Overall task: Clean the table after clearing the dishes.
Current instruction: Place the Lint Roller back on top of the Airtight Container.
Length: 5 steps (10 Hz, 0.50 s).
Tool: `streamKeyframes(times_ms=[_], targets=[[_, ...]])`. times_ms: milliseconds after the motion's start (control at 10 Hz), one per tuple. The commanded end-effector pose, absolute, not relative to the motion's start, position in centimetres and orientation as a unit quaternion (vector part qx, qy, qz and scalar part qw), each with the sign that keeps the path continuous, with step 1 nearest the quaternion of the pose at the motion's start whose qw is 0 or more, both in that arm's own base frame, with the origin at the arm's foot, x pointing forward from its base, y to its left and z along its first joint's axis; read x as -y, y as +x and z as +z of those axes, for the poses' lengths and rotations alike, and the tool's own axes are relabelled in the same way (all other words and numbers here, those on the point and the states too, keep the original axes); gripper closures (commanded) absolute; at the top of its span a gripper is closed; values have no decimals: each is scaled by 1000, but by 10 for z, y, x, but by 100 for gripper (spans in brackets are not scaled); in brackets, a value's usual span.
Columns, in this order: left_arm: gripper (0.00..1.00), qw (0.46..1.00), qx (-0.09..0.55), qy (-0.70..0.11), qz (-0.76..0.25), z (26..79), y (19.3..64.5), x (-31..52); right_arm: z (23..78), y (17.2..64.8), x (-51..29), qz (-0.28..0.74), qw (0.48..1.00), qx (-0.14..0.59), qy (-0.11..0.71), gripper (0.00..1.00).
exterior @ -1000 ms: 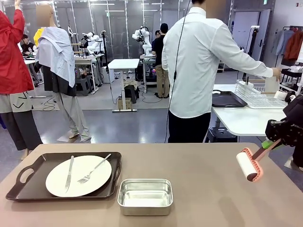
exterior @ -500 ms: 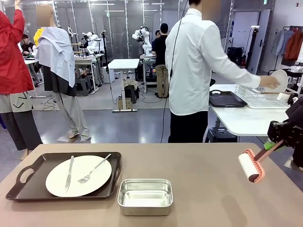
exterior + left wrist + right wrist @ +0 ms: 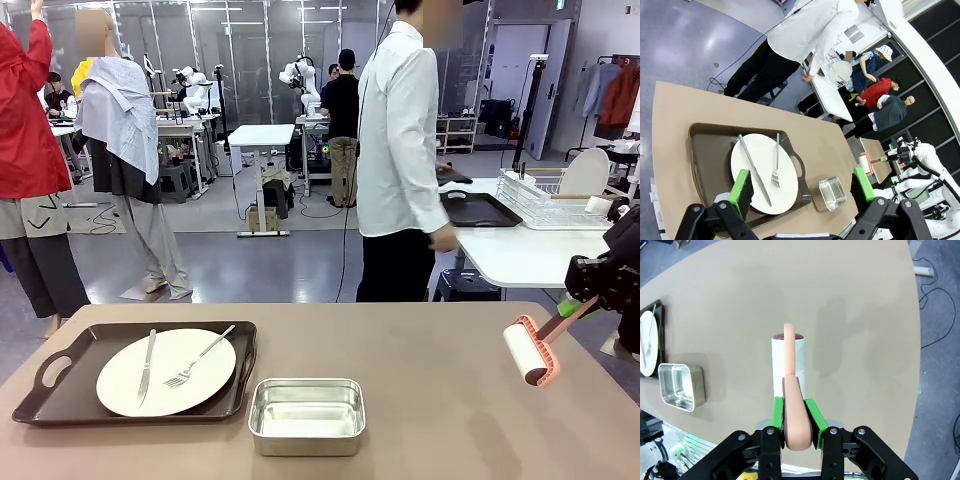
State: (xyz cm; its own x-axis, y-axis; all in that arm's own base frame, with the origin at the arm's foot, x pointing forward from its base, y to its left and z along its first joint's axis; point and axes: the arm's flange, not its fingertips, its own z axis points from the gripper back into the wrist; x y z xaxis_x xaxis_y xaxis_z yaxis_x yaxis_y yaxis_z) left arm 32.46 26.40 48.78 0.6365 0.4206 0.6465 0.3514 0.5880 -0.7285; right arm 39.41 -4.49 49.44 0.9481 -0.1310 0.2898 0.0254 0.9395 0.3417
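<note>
At the left of the brown table (image 3: 430, 400), a dark handled tray (image 3: 70, 345) carries a white plate (image 3: 200, 388) with a knife (image 3: 146, 365) and a fork (image 3: 200, 355). My right gripper (image 3: 572, 303) is shut on the pink handle of a white roller (image 3: 522, 352), held just above the table's right end. In the right wrist view the roller (image 3: 788, 360) points away from the shut right gripper (image 3: 796, 415). Raised off to the side of the tray (image 3: 710, 150) and plate (image 3: 785, 172), my left gripper (image 3: 802, 185) is open and holds nothing.
A steel pan (image 3: 306, 415) sits near the front edge at the middle. A person in a white shirt (image 3: 400, 150) stands beyond the far edge. A white side table (image 3: 520, 255) behind holds a dark tray (image 3: 480, 210) and a rack with a plate (image 3: 585, 172).
The person put a plate in the rack, drew the arm back and turned from the side table. My right gripper kept the roller in about the same place.
</note>
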Motion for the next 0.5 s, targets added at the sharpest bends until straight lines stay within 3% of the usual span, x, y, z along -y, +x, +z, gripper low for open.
streamKeyframes(times_ms=[0,400], targets=[[0,775,433,-459,19,489,324,-266,508,405,10,74,974,168,134,77],[0,775,433,-459,19,489,324,-266,564,431,-154,343,929,122,67,77]])
